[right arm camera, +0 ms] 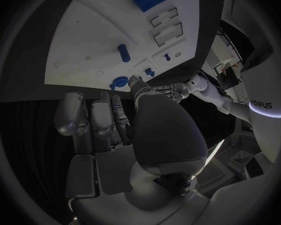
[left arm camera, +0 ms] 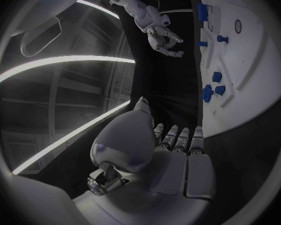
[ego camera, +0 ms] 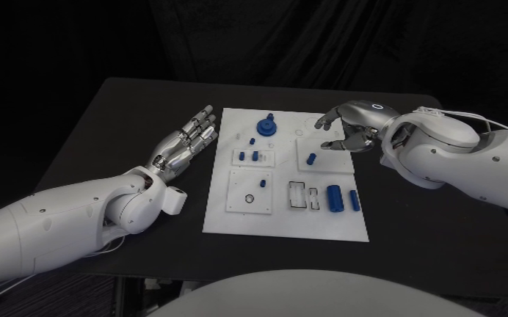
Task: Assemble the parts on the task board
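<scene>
The white task board [ego camera: 284, 218] lies in the middle of the black table. On it stand a round blue part with a peg [ego camera: 267, 125], two small blue pegs [ego camera: 249, 156], another peg [ego camera: 313, 159] and two long blue blocks [ego camera: 335, 197] near its right edge. My left hand [ego camera: 189, 141] lies flat with fingers stretched out, just left of the board's far corner, holding nothing. My right hand [ego camera: 347, 128] hovers over the board's far right corner, fingers apart and empty. The right wrist view shows the right hand [right arm camera: 109, 130] above the board [right arm camera: 97, 50], and the peg [right arm camera: 123, 53].
A small black ring [ego camera: 249, 199] and several empty rectangular slots [ego camera: 297, 195] sit in the board's near half. Bare black table [ego camera: 117, 126] lies left of the board and in front of it. The left wrist view shows my left hand [left arm camera: 178, 150] beside the board's edge [left arm camera: 253, 85].
</scene>
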